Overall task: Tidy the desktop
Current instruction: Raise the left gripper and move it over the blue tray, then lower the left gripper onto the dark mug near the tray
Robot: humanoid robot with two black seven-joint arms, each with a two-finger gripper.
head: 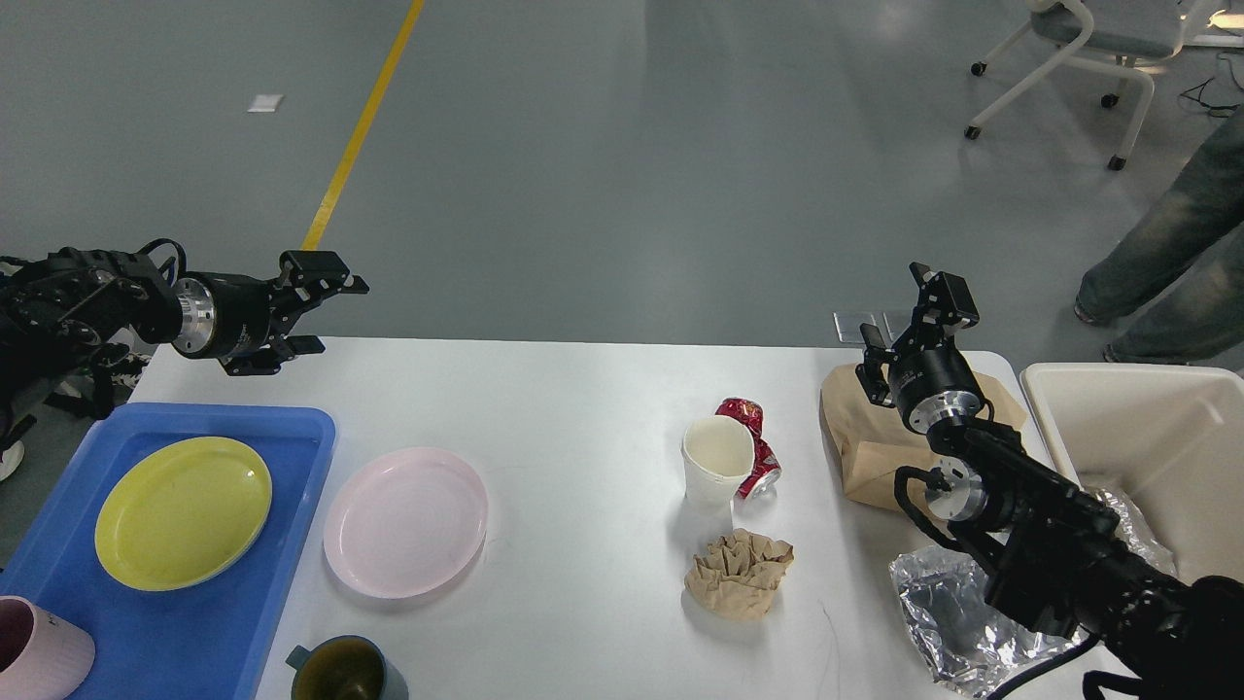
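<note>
Litter and dishes sit across the white tabletop (583, 408), which fills the lower view. Left gripper (326, 313) hovers above its far-left corner, fingers spread and empty. Right gripper (918, 311) hangs over the brown paper bag (865, 447), fingers parted.

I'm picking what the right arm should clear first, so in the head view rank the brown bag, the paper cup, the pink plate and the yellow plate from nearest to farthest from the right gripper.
1. Brown bag: just below the right gripper, at the desktop's right end.
2. Paper cup: mid-table, to its left.
3. Pink plate: left of centre.
4. Yellow plate: far left, in the blue tray.
</note>
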